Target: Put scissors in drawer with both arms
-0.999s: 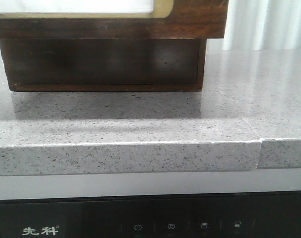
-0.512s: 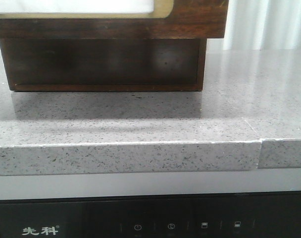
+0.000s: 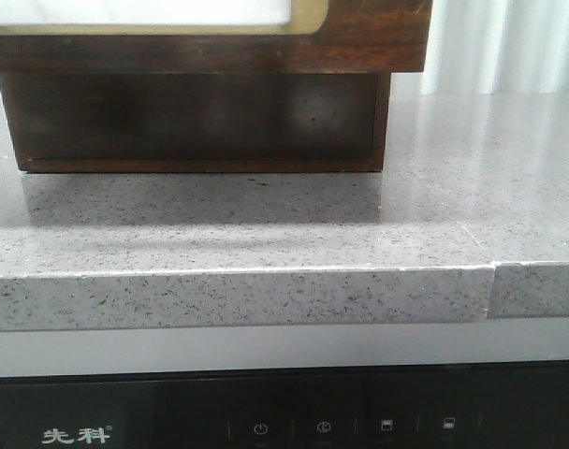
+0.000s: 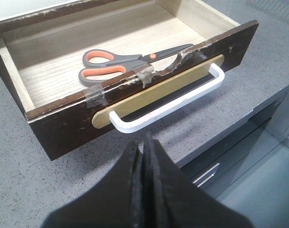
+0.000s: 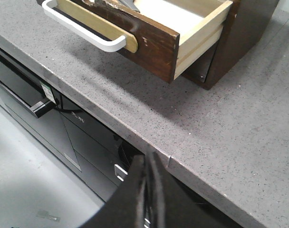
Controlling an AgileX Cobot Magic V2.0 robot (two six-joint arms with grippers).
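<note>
In the front view the drawer (image 3: 205, 37) fills the upper left of the frame: a dark brown wooden front with a white bar handle in front of a tan, round-cornered plate, jutting over the darker cabinet (image 3: 196, 117) beneath it. Both sit on a grey speckled stone counter (image 3: 266, 234) with a seam at its right edge; along the bottom runs a glossy black appliance panel (image 3: 284, 426) with small white icons. In the left wrist view the drawer (image 4: 63, 126) stands pulled out, its pale-grained wood floor bare but for the scissors (image 4: 130, 61), which lie flat at the upper centre with orange-lined loops to the left and dark blades pointing right. The front's top edge is chipped and patched with clear tape (image 4: 94, 95); a tan oval plate carries a white bar handle (image 4: 168, 104). The left gripper (image 4: 143, 142), at bottom centre, has its black fingers pressed together, holding nothing. In the right wrist view the drawer (image 5: 154, 40) and handle (image 5: 85, 31) sit at the top, light wooden sides showing. The right gripper (image 5: 147, 161), at the bottom, is likewise closed and empty, over the counter edge.
</note>
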